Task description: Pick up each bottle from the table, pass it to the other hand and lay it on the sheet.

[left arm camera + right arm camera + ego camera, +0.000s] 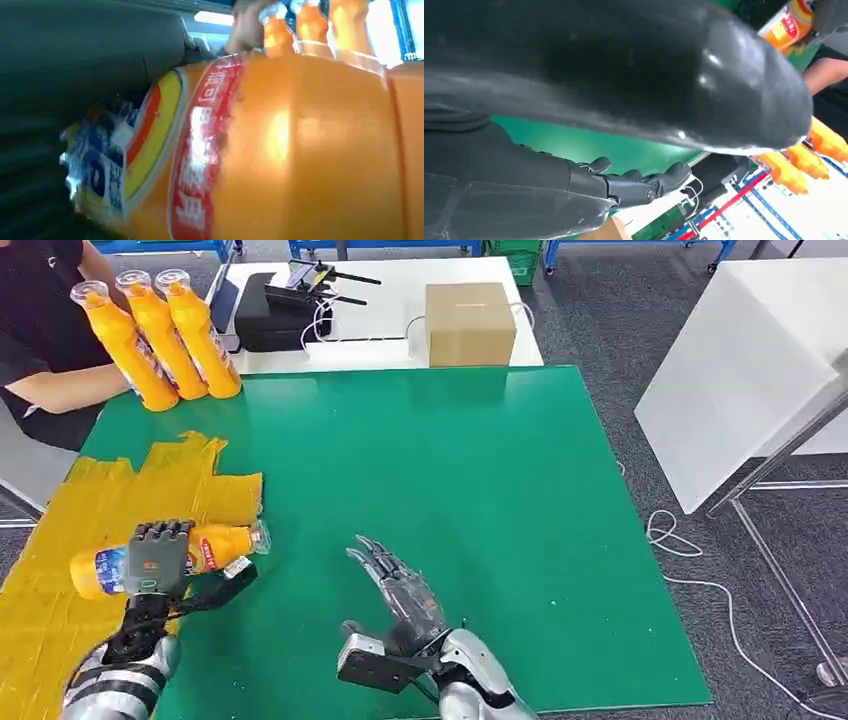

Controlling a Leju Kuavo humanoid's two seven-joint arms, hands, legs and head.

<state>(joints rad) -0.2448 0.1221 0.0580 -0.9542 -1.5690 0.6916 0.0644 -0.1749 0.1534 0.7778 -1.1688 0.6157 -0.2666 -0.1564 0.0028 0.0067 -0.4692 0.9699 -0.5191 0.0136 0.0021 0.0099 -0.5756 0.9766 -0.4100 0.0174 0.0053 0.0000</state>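
Orange plastic bottle with a red-and-blue label (170,558) lies sideways in the left hand (158,558), fingers wrapped round it, above the crinkled yellow sheet (60,540) on the green counter (480,500). Further right, the right hand (400,592) is empty, fingers spread.

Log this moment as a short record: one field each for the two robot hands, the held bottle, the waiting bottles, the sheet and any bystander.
left robot hand: grips an orange bottle lying sideways, over the yellow sheet's edge
right robot hand: holds nothing, fingers spread, above the green mat
waiting bottles: three, standing together at the mat's far left corner
yellow sheet: wrinkled, along the mat's left side
person: forearm beside the three bottles
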